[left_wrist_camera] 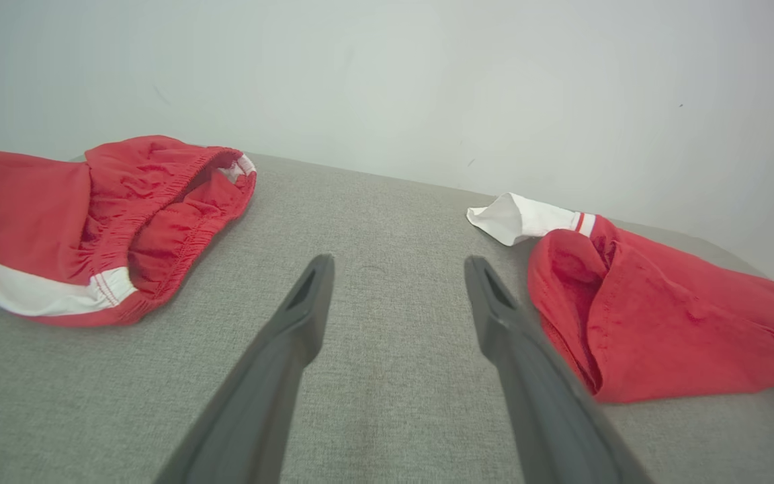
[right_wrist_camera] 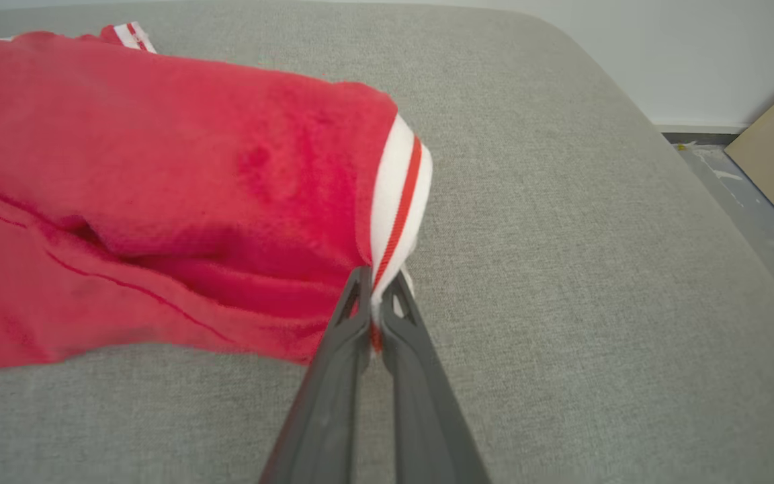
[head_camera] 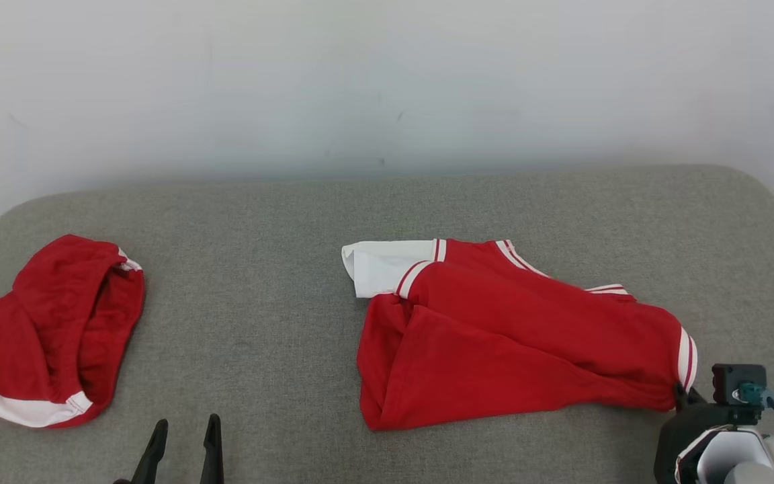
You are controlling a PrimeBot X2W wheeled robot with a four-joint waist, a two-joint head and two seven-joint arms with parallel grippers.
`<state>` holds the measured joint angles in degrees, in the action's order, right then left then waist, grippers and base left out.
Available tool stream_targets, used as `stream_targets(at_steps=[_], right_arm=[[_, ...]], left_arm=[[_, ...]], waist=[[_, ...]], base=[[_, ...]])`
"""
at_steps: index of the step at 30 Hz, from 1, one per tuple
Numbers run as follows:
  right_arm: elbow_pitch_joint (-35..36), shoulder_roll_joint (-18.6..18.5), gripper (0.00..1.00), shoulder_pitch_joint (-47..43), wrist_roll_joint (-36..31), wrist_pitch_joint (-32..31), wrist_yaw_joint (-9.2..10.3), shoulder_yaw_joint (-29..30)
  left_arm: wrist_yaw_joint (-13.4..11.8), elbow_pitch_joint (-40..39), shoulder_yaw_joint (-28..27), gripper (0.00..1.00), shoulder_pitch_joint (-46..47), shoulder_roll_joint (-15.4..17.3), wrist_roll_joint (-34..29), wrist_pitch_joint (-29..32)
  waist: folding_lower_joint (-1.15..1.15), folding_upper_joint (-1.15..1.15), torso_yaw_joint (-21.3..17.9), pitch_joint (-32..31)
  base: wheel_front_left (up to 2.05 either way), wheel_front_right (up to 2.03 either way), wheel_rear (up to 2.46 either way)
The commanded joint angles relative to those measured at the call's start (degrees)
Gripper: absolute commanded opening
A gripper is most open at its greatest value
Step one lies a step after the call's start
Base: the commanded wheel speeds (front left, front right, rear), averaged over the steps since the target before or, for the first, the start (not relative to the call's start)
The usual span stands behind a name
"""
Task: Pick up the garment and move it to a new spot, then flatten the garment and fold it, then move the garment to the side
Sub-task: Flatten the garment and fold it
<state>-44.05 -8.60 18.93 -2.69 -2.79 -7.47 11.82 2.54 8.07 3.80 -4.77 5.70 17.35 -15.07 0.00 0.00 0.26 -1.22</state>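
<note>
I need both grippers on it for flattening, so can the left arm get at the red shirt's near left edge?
Probably yes. The left gripper is open over bare grey cushion, and nothing lies between it and the red shirt; the red shorts sit off to its other side.

The garment point(head_camera: 508, 336) is a red top with white bands striped in red, and it lies rumpled on the grey padded table point(head_camera: 293, 222), right of the middle, running from the centre towards the near right corner. It is not flat. The body is doubled over itself in long loose folds, with the lower hem gaping open at the end nearest the table's centre. A white sleeve point(head_camera: 383, 265) pokes out at the far left of the heap, pointing towards the left edge. At the opposite end, close to the near right corner, a striped cuff point(head_camera: 686, 359) stands a little off the surface, its lower corner pinched between the closed fingers of the right gripper point(right_wrist_camera: 373, 279).
</note>
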Motion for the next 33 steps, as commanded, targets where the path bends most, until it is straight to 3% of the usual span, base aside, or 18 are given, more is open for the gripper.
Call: stream_targets(at_steps=[1, 2, 11, 22, 33], right_arm=[[1.2, 0.7, 0.68, -1.1, -0.7, -0.7, -0.05, 0.4], [2.0, 1.1, 1.00, -1.5, -1.0, -1.2, -0.05, 0.6], [11.9, 2.7, 1.00, -4.8, -1.2, -3.9, -0.05, 1.8], [30.4, 4.6, 1.00, -11.0, -1.3, 1.3, -0.04, -2.1], [33.5, 5.7, 1.00, -17.1, -0.7, 5.0, -0.05, -3.5]], left_arm=[[0.3, 0.0, -0.3, 1.00, -0.6, -0.1, -0.3, -0.1], [0.4, 0.0, -0.3, 1.00, -0.7, -0.1, -0.3, -0.1], [0.8, 0.2, -0.8, 1.00, -1.6, 0.0, -0.4, -0.1], [0.8, 0.5, -1.3, 1.00, -1.0, -0.5, -0.3, -0.1], [0.5, 0.8, -1.6, 1.00, -0.5, -0.9, -0.6, -0.1]], waist=[[0.00, 0.00, 0.1, -0.1], [0.00, 0.00, 0.2, -0.2], [0.00, 0.00, 1.0, -0.6], [0.00, 0.00, 1.3, -0.8], [0.00, 0.00, 1.4, -0.8]], base=[[0.00, 0.00, 0.00], [0.00, 0.00, 0.00], [0.00, 0.00, 0.00], [0.00, 0.00, 0.00], [0.00, 0.00, 0.00]])
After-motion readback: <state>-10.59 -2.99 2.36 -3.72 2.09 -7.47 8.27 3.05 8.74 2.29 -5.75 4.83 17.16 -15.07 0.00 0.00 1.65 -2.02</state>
